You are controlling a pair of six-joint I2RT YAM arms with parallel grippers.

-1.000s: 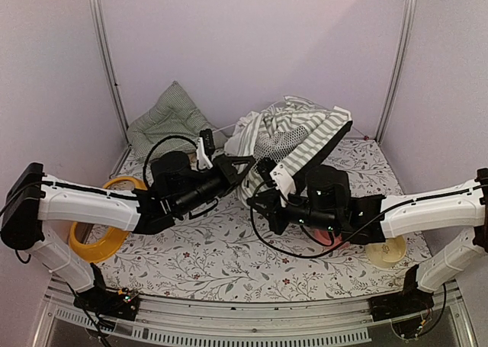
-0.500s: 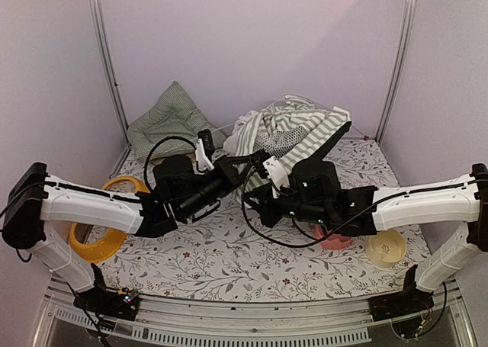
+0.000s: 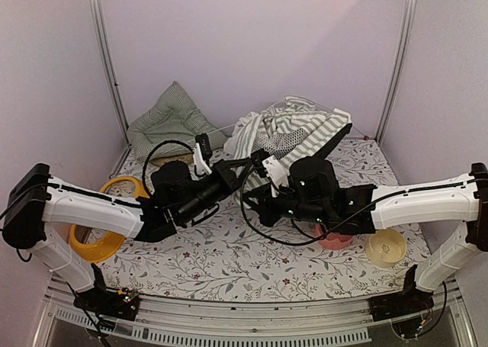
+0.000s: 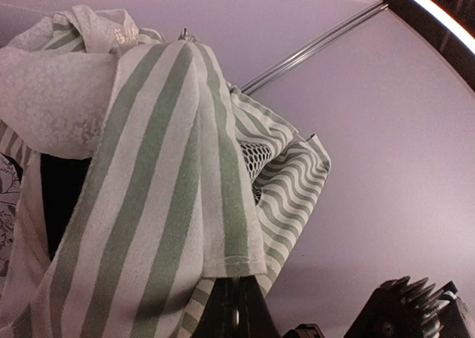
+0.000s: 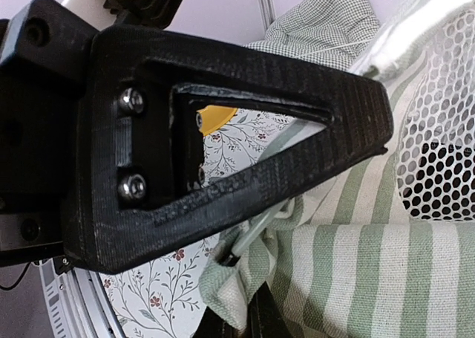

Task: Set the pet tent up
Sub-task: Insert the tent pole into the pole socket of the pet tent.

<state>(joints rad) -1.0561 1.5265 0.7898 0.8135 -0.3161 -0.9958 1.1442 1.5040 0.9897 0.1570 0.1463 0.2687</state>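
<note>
Striped pet tent [image 4: 163, 204] is clamped in left hand [image 4: 234, 312] and right hand [image 5: 252, 278]; right wrist reveals pole end [image 5: 241, 245].

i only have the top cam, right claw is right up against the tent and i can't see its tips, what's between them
Observer: On the right wrist view, a bunched fold of striped fabric from the pet tent sits between the fingers of the right claw. The black-tipped end of a thin pole pokes out of that fold.
Operator: ok and the left claw, has it got fabric too
Observer: The left wrist view shows a striped hem hanging down to a dark finger of the left claw at the bottom of the frame. I cannot tell whether the hem is pinched.
</note>
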